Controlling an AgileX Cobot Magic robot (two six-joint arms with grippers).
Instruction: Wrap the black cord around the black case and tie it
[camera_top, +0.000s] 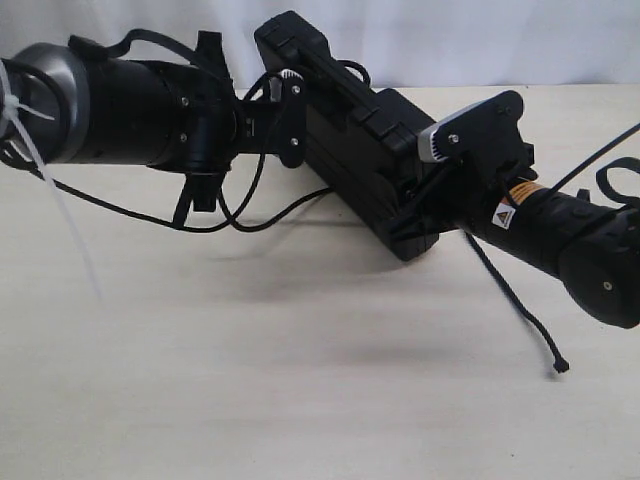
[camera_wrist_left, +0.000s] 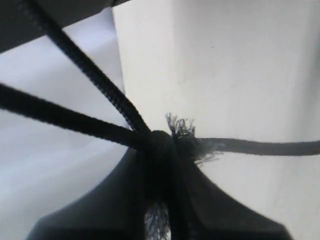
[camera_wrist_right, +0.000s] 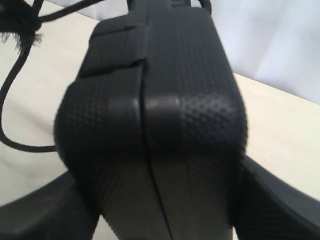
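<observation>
Right gripper (camera_wrist_right: 160, 205) clamps black case (camera_wrist_right: 165, 75), left gripper (camera_wrist_left: 160, 167) pinches black cord (camera_wrist_left: 75, 117) — at knot

Warning-triangle sticker (camera_top: 503, 216) on right arm (camera_top: 560, 235)

Pale wood-grain tabletop (camera_top: 300, 400), one tip of the black cord (camera_top: 520, 313) down near it (contact unclear).

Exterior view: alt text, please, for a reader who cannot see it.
The right gripper holds a black case tilted above a pale table; the left gripper pinches the black cord by the case's upper end. A strand dangles right.
</observation>
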